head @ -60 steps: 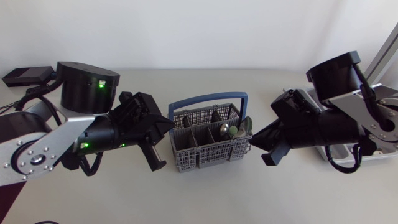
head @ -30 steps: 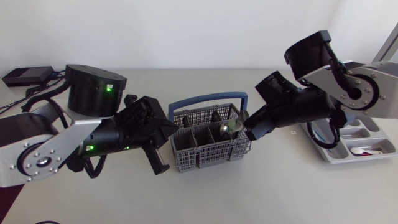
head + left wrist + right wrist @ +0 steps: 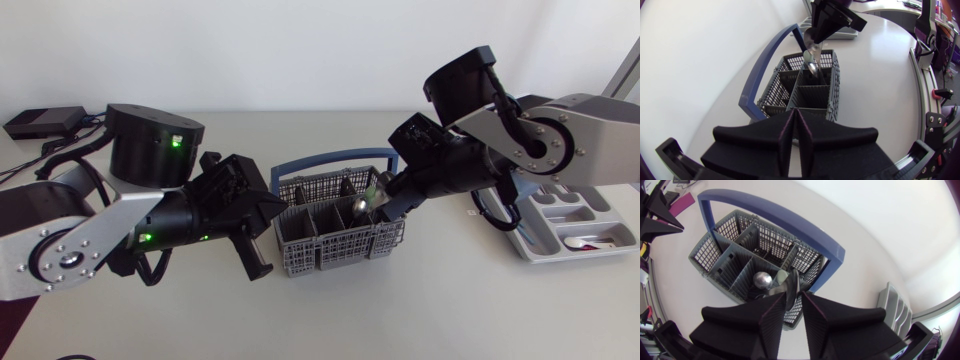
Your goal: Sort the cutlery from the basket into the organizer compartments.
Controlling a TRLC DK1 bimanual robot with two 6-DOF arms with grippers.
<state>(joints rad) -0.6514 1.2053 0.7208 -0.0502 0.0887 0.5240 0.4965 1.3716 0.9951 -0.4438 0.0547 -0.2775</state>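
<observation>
The grey mesh basket [image 3: 330, 252] with a blue handle [image 3: 335, 160] stands mid-table. Spoons [image 3: 368, 203] stick up from its right-hand compartment. My right gripper [image 3: 385, 200] hangs over that compartment, open with a narrow gap. In the right wrist view a spoon bowl [image 3: 789, 285] lies at the gap between the fingertips of that gripper [image 3: 792, 297], and a second rounded spoon end [image 3: 761, 280] sits beside it. My left gripper [image 3: 283, 203] is shut and empty, level with the basket's left end. In the left wrist view it [image 3: 796, 115] points at the basket [image 3: 810, 95]. The grey organizer [image 3: 530, 250] lies at the right.
A utensil lies in one organizer compartment [image 3: 582, 243]. A flat black device [image 3: 40, 122] sits at the back left corner. My right arm's links cross the table between basket and organizer. Bare table shows in front of the basket.
My right arm has swung in from the right and brought its gripper over the basket's spoon compartment, uncovering the organizer. The left arm shifted slightly, then stayed put.
</observation>
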